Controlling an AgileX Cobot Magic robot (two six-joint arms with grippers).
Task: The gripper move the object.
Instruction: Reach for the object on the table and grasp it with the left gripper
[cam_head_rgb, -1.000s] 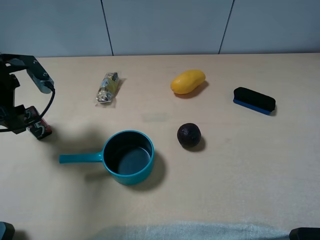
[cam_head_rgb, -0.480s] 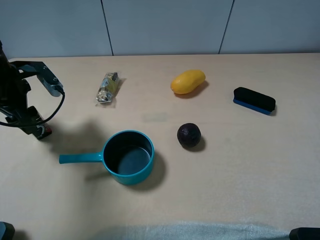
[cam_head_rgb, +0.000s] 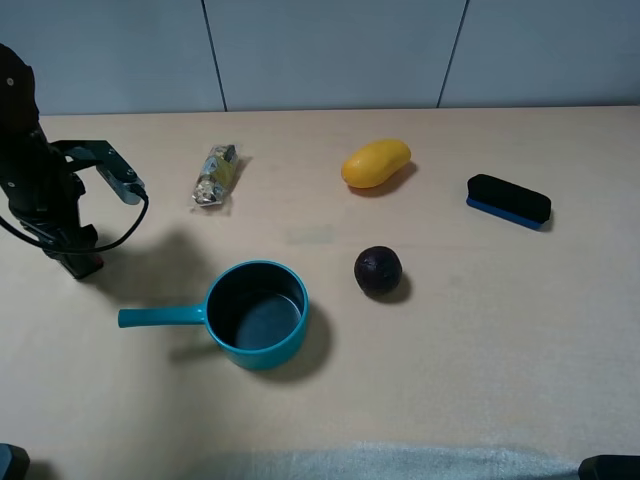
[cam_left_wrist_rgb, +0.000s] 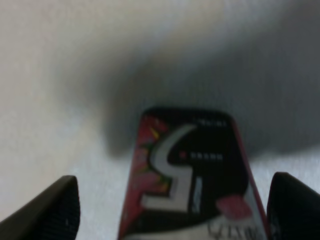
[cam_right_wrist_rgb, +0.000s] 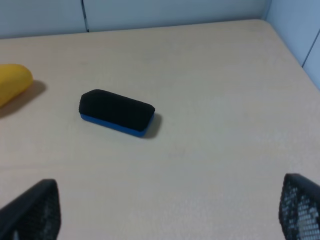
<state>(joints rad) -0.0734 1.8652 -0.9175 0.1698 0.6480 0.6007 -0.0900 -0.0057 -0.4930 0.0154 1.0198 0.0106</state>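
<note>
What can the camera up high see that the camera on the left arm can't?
Only the high camera shows the teal pot, the yellow mango, the black-and-blue eraser, the crinkly wrapper and the dark round fruit. Only the left arm camera shows the big white "5" printed on the black box, with the fingers of the left hand spread on either side of it. Both see that box, the left hand and the tan table. From up high the box is just a red sliver under the hand.
</note>
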